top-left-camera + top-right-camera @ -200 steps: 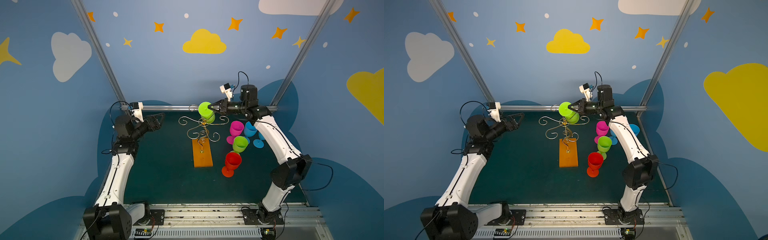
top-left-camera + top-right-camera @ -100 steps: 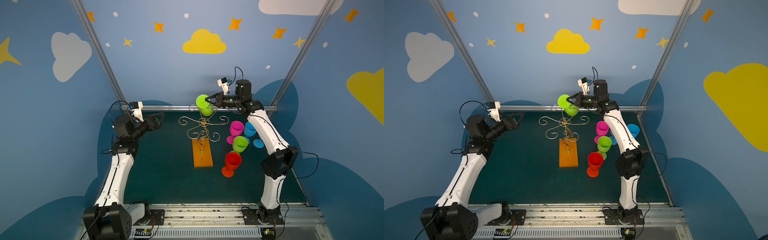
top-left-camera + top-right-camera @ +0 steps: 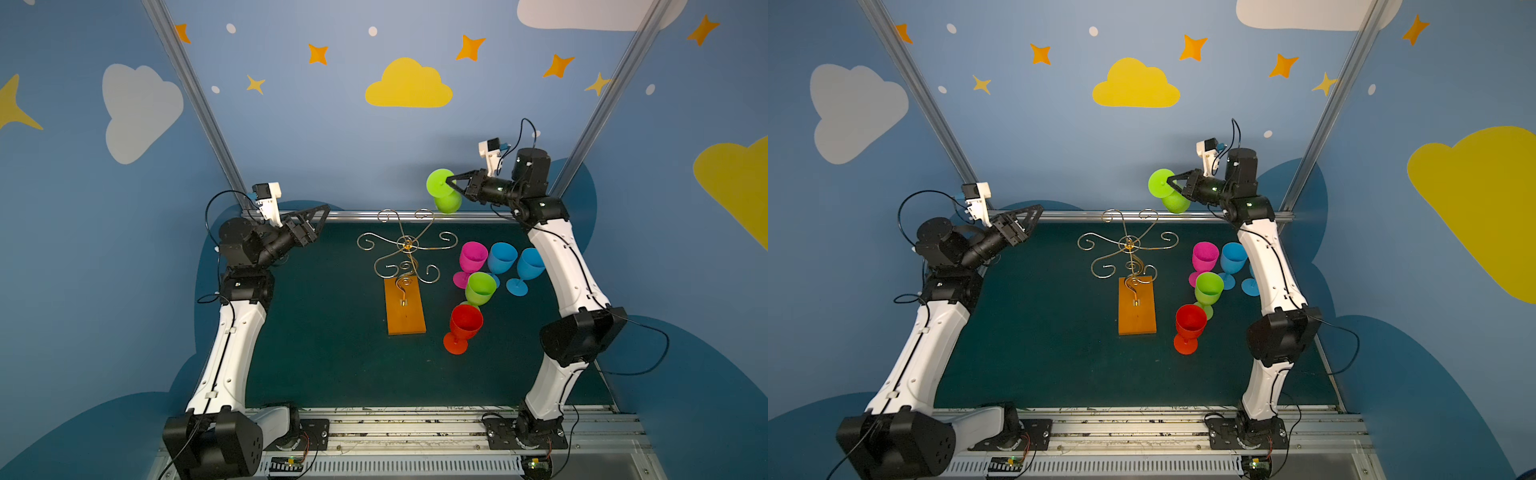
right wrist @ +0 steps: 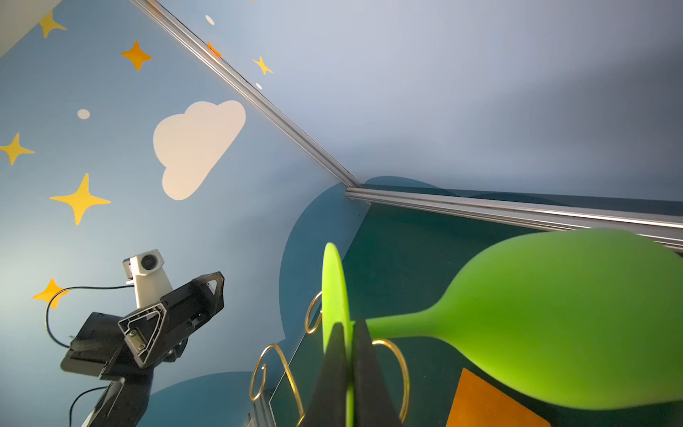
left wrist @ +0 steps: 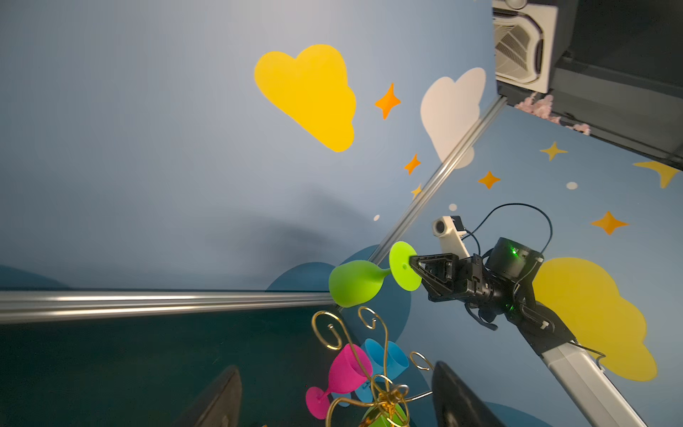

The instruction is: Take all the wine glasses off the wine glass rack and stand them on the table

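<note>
A green wine glass [image 3: 448,202] [image 3: 1176,202] hangs in the air at the back right, tipped on its side, clear of the wine glass rack. My right gripper [image 3: 451,181] [image 3: 1170,180] [image 4: 347,325] is shut on the thin edge of its foot disc; in the left wrist view the glass [image 5: 354,283] shows free of the wire. The wine glass rack [image 3: 409,245] [image 3: 1128,243] is gold wire with empty scroll arms on an orange base [image 3: 405,305]. My left gripper [image 3: 318,214] [image 5: 334,366] stays at the back left, open, holding nothing.
Right of the rack, several glasses stand on the dark green mat: pink [image 3: 473,257], two blue [image 3: 502,257] [image 3: 532,264], green [image 3: 480,289] and red [image 3: 466,322]. An aluminium rail [image 3: 357,216] runs along the back edge under the held glass.
My right gripper has carried the green glass up, back and to the right, away from the rack's top. The left arm has raised its gripper a little.
</note>
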`<state>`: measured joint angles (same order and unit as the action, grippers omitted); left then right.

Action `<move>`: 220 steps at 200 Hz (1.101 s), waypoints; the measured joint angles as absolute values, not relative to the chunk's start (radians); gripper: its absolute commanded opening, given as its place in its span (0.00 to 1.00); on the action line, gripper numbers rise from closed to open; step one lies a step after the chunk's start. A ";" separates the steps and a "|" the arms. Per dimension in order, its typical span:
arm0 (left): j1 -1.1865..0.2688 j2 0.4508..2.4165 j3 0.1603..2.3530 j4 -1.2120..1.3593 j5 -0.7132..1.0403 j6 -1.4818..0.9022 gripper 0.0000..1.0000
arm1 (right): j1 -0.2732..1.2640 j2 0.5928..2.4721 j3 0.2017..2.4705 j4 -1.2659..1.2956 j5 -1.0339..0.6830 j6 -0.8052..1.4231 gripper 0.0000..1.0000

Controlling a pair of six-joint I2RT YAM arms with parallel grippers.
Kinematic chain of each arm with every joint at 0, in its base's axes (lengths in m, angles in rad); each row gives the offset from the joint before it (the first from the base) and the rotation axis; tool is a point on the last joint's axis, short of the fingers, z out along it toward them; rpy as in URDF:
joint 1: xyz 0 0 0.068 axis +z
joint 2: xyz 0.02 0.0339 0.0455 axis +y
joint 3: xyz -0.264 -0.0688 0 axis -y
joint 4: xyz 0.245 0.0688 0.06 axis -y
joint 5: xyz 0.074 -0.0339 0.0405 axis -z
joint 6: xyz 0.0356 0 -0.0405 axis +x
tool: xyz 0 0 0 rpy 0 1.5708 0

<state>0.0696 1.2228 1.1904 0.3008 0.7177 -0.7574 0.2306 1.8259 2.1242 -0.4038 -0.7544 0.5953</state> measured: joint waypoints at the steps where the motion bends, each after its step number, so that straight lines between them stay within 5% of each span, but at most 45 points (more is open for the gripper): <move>1: 0.068 1.224 1.192 0.303 0.719 -0.759 0.73 | 0.231 1.823 2.123 -0.405 -0.754 0.595 0.00; 94: -0.286 1.403 1.446 0.389 0.879 -0.812 0.65 | 0.295 1.389 1.951 -0.500 -0.764 0.458 0.00; 181: -0.464 1.505 1.532 0.398 0.904 -0.815 0.64 | 0.448 1.340 1.892 -0.578 -0.685 0.388 0.00; 220: -0.496 1.507 1.559 0.387 0.906 -0.809 0.56 | 0.489 1.340 1.892 -0.584 -0.647 0.377 0.00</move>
<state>-0.4965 1.5074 1.5585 0.3866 0.9062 -0.8093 0.4892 1.3403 1.8915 -0.5838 -0.6468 0.3771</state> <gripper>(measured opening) 0.598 0.048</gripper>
